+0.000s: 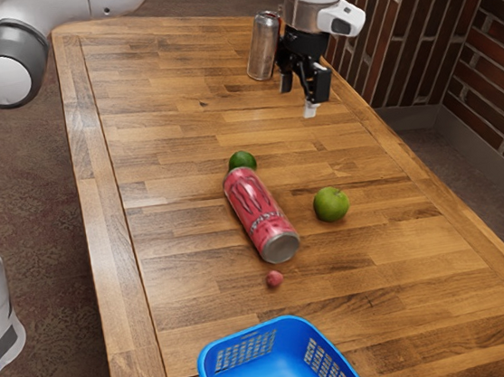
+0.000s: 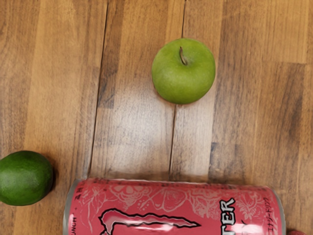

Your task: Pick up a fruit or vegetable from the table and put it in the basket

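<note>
My gripper (image 1: 300, 99) is open above the far part of the table, its two fingertips apart with nothing between them. A green apple (image 1: 330, 204) rests on the wood, on the exterior view's right of the pink can. Behind that can sits a dark green lime (image 1: 242, 160), partly covered by it. A small reddish fruit (image 1: 274, 279) lies by the can's near end. The blue basket (image 1: 213, 349) stands at the exterior view's bottom edge. In the wrist view the apple (image 2: 183, 71) and the lime (image 2: 25, 177) lie apart on the table.
The pink can (image 1: 260, 213) lies on its side between lime and apple, and its printed side (image 2: 171, 208) faces my hand camera. A silver can (image 1: 263, 47) stands upright close to my gripper. The wooden table (image 1: 179, 106) ends near a brick wall.
</note>
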Available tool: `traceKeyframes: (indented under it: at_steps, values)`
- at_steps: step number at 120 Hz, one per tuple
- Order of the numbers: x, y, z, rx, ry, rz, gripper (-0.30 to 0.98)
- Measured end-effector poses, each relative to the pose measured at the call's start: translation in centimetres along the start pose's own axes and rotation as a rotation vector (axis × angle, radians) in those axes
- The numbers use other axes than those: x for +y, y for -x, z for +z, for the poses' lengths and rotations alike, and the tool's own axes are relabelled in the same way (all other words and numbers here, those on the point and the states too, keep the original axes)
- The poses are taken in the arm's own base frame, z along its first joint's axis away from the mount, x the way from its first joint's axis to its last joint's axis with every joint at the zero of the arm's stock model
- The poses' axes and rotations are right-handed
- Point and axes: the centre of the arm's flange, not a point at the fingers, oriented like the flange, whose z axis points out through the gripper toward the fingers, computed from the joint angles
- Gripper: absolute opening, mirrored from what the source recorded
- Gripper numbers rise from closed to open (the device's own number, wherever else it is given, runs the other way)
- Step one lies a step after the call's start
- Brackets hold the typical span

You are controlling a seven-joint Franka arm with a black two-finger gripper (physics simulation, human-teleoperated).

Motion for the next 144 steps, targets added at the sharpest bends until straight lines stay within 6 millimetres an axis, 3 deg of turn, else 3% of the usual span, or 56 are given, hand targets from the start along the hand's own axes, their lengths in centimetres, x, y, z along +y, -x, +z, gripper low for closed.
traceKeyframes:
  at_steps: [45,74,97,107,117,128,144]
  values:
    - [0.1,-0.2,-0.6,0.023,0.01,-0.011,0.69]
    - [5.3,-1.1,0.0,0.049,0.026,0.067,0.69]
    - [5.5,-1.9,0.4,0.072,0.023,0.064,0.69]
    - [4.5,-3.1,1.7,0.073,0.01,0.046,0.69]
    - [1.5,-4.6,3.3,0.069,-0.002,-0.006,0.69]
    - [-1.1,-6.5,6.5,0.042,-0.012,-0.048,0.69]
    - [-1.2,-8.3,10.7,0.006,-0.014,-0.052,0.69]
